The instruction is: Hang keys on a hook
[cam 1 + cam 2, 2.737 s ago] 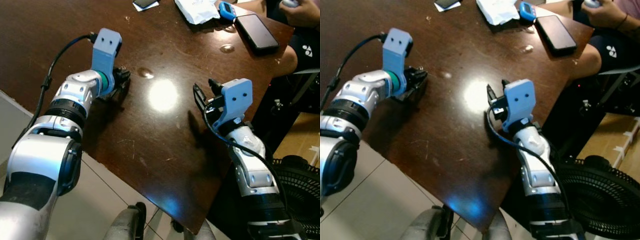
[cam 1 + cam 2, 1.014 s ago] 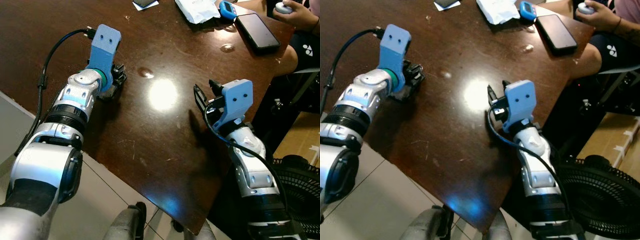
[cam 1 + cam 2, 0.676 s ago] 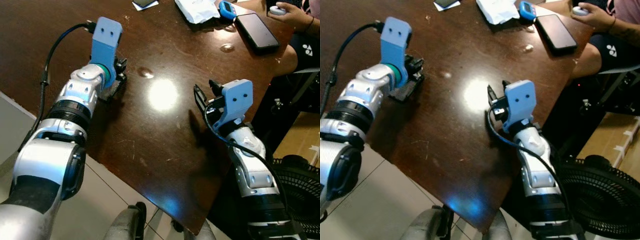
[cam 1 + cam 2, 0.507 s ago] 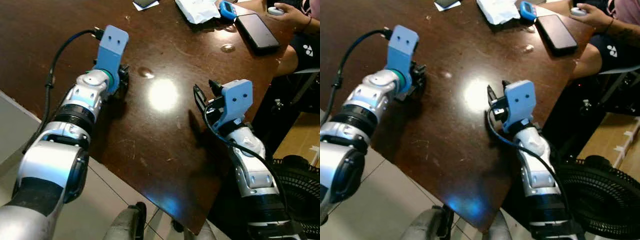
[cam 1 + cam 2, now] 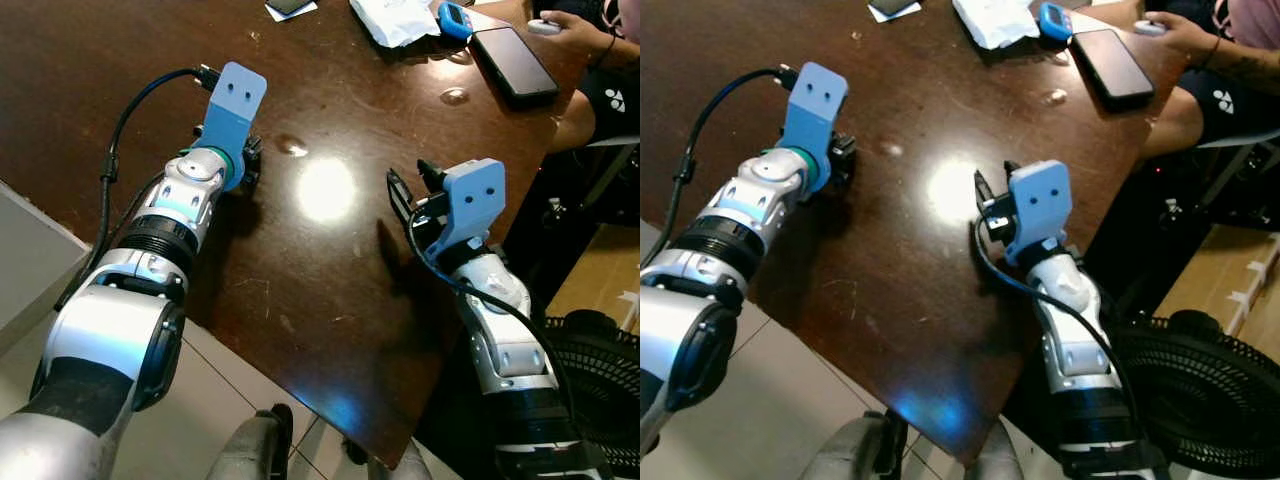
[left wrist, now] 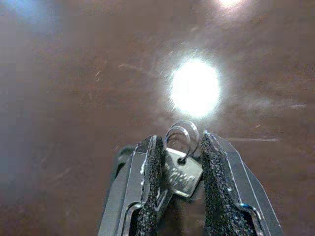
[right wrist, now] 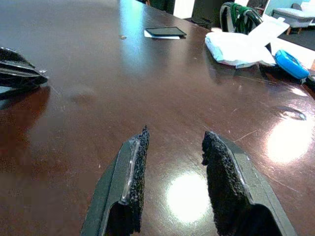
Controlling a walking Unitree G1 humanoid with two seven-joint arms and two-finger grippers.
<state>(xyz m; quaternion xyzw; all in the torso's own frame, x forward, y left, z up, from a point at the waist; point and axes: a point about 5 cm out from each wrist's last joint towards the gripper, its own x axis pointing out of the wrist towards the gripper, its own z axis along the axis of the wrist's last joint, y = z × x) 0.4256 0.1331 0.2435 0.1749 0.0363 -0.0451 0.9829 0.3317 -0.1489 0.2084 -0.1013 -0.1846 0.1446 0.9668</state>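
The key [image 6: 181, 173] sits between the two black fingers of the left gripper [image 6: 179, 162], out near their tips. It lies flat-faced toward the wrist camera, slightly tilted. Its silver ring [image 6: 183, 135] loops from the hole at the head and sticks out just past the fingertips, so the long axis runs roughly along the fingers, ring end forward and blade end back toward the wrist, where it is hidden. The fingers look clamped on the key, though one side seems to grip harder than the other.

That gripper hangs low over the dark wooden table [image 5: 330, 110], close to the surface, with a bright lamp glare on the wood just ahead of it.

The right gripper [image 7: 172, 147] rests spread apart and holds nothing, well away from the left one across the tabletop.

I'd say the pickup is done or nearly done. I see no hook anywhere, so the carrying and hanging are all still to do.

Beyond the right gripper lie a phone [image 5: 513, 64], a white packet [image 5: 395, 20] and a blue tag [image 5: 455, 18], and a person's hand [image 5: 1175, 30] rests at the table's far corner.
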